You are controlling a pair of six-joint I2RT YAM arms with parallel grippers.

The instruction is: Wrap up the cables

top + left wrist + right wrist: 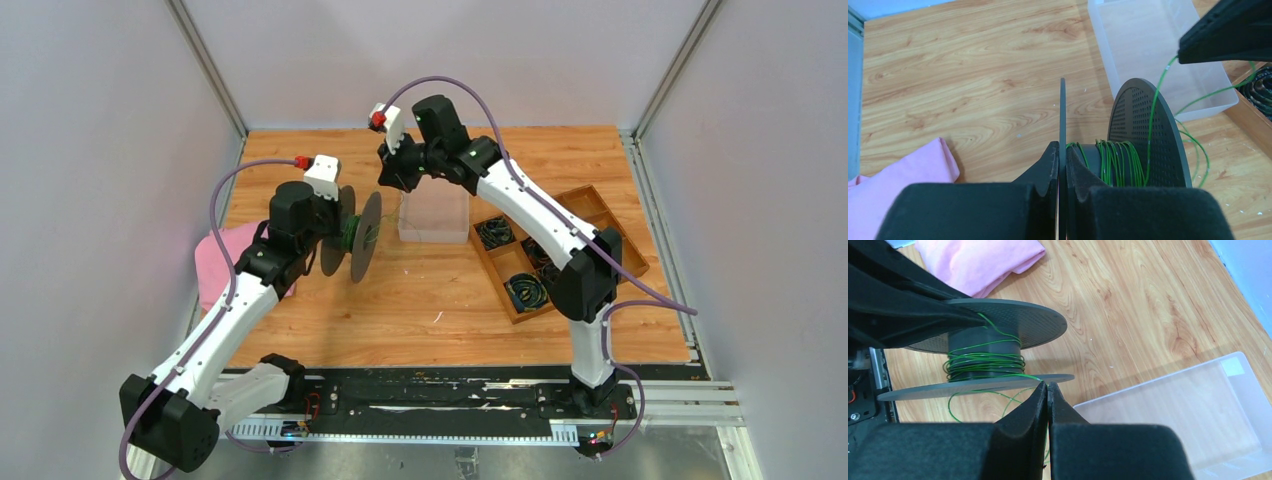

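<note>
The right gripper [1047,390], jaws pressed together, pinches the green cable [983,360] just beside the wire-wound black spool [1018,320]

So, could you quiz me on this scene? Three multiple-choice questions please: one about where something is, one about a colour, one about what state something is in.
1. Where does the pink cloth lie?
A. at the left edge of the table
B. at its right edge
C. at its middle

2. What colour is the cable wound on the spool?
A. red
B. green
C. blue

3. How is the left gripper?
A. open and empty
B. shut on the spool's flange
C. shut on the cloth

Answers: 1 A, the top view shows it at the left edge; 2 B, the windings on the hub are green; 3 B, its fingers pinch the thin disc.
</note>
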